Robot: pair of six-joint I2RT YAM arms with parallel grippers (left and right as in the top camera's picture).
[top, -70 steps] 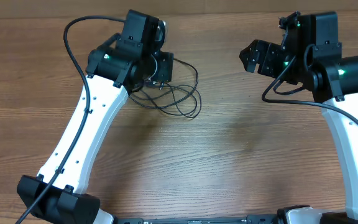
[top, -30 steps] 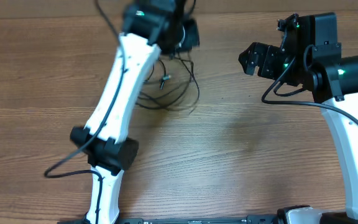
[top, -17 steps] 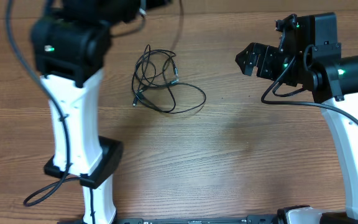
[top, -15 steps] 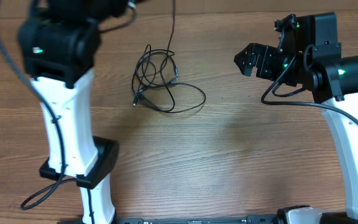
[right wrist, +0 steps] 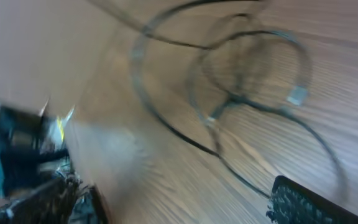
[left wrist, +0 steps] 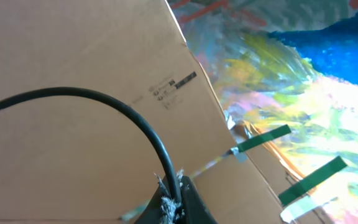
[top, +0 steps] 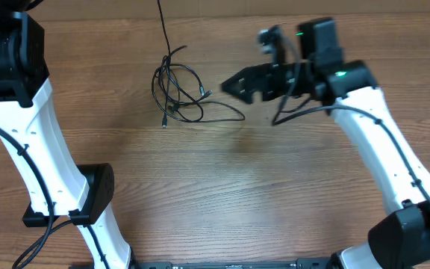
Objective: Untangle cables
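The cables (top: 178, 93) lie as a loose black tangle on the wooden table at upper centre. One strand (top: 161, 26) rises from the tangle and leaves the top edge of the overhead view. In the left wrist view, my left gripper (left wrist: 174, 191) is shut on a black cable (left wrist: 129, 112), lifted high and facing cardboard. My right gripper (top: 230, 86) is open, just right of the tangle and well above the table. The right wrist view is blurred. It shows the coils (right wrist: 247, 81) ahead with a silvery plug (right wrist: 298, 95), and nothing between the fingers (right wrist: 303, 202).
My left arm's white links (top: 43, 142) stand tall at the left side of the table. A cardboard box (left wrist: 73, 56) and a colourful cloth (left wrist: 303, 81) fill the left wrist view. Bare wood table (top: 237, 187) stretches in front of the tangle.
The left arm has risen and swung left, drawing one strand up out of the overhead view. The tangle has shifted slightly left. The right arm has swept left to the tangle.
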